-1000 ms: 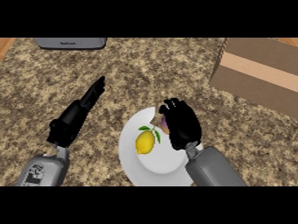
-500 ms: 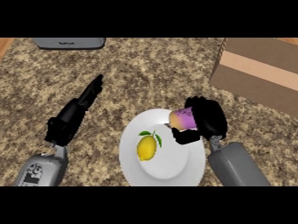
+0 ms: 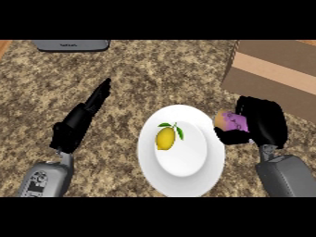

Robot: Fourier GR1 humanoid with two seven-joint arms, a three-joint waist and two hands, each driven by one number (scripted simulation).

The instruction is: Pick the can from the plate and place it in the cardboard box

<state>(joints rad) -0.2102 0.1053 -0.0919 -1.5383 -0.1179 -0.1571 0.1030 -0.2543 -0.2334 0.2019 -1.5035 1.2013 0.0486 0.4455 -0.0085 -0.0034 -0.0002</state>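
While right hand [image 3: 259, 121] fingers grasp half-hidden can [image 3: 229, 121], left hand [image 3: 85, 116] released, box [image 3: 283, 76] cut off.

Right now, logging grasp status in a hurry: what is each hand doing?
Left hand: open, fingers straight, holding nothing.
Right hand: shut on the can, beside the plate.

One plate [image 3: 187, 173]. One lemon [image 3: 165, 138]. One can [image 3: 230, 121]. One cardboard box [image 3: 283, 76]. One grey device [image 3: 71, 45]. Two hands: left [image 3: 81, 121], right [image 3: 262, 121].
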